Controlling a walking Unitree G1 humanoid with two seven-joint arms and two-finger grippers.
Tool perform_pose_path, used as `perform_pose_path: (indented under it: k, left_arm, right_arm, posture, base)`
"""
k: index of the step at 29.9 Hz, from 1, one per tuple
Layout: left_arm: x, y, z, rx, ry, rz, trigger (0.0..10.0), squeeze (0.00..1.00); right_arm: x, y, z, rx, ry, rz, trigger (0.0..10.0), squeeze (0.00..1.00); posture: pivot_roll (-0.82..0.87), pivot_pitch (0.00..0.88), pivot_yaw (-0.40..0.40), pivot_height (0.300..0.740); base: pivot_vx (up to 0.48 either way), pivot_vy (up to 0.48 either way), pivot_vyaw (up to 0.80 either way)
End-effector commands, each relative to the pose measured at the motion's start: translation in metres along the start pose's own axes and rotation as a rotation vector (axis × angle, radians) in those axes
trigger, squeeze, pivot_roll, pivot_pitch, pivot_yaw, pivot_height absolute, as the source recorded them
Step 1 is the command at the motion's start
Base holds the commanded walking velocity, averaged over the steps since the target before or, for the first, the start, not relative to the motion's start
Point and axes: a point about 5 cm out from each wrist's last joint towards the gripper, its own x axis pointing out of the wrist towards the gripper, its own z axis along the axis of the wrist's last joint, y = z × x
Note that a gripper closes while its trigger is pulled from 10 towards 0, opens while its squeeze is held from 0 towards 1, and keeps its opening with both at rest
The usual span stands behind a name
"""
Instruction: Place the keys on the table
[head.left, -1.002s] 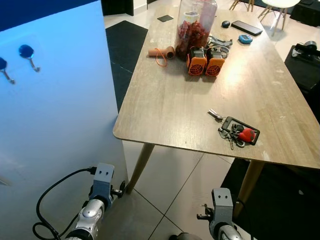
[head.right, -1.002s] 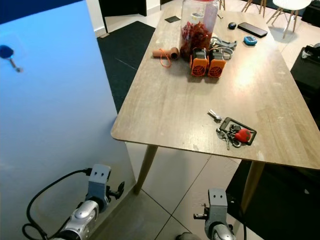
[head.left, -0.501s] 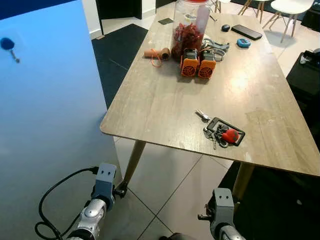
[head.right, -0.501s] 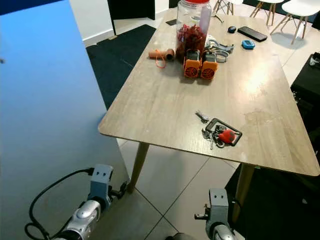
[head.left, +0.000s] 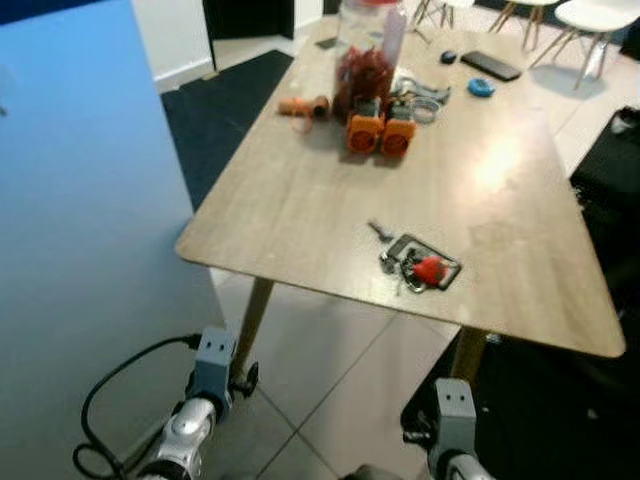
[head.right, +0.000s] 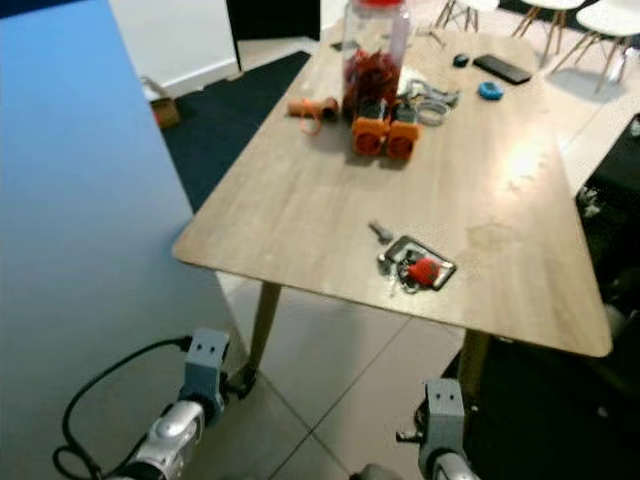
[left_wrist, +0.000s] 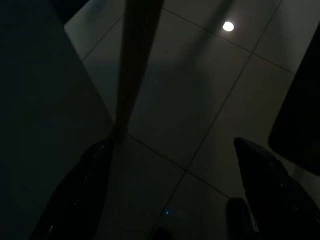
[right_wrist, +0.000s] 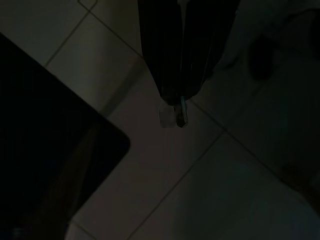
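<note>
Keys (head.left: 415, 268) lie flat near table (head.left: 300, 200) front edge, so we judge job done; L gripper (left_wrist: 170, 200) hangs spread, R gripper (right_wrist: 181, 107) pinched together.

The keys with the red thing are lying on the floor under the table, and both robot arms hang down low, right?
Not quite. The keys lie on top of the table, near its front edge, as the left eye view shows. The rest is right: the left arm and right arm hang low over the floor.
</note>
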Motion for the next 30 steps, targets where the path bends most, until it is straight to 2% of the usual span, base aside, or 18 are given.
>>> perform_pose_path:
  k: [1,5,22,26,30]
  left_arm:
    - [-0.0013,0.0005,-0.0033,-0.003,0.014,0.001,10.0,0.00]
    - [-0.0003,0.0002,-0.0031,-0.026,0.024,0.003,10.0,0.00]
    - [0.0015,-0.0001,-0.0016,-0.016,0.036,0.000,10.0,0.00]
    - [0.0018,-0.0009,-0.0006,0.021,0.034,-0.016,10.0,0.00]
    - [0.0019,-0.0032,-0.0014,0.032,0.038,-0.026,10.0,0.00]
  right_arm:
    - [-0.0013,0.0033,-0.0053,0.000,0.018,0.008,10.0,0.00]
    - [-0.0014,0.0031,-0.0055,0.000,0.019,0.008,10.0,0.00]
    - [-0.0027,-0.0016,-0.0072,0.004,0.022,-0.007,10.0,0.00]
    - [-0.0027,-0.0018,-0.0073,0.005,0.022,-0.007,10.0,0.00]
    - [-0.0027,-0.0019,-0.0072,0.004,0.022,-0.007,10.0,0.00]
  posture:
    - [0.04,0.088,-0.011,0.740]
    - [0.04,0.085,-0.009,0.740]
    - [0.04,0.086,-0.007,0.740]
    - [0.04,0.086,-0.008,0.740]
    - [0.04,0.089,-0.009,0.740]
  base:
    - [0.000,0.000,0.00]
    - [0.000,0.000,0.00]
    - [0.000,0.000,0.00]
    - [0.000,0.000,0.00]
    - [0.000,-0.480,0.00]
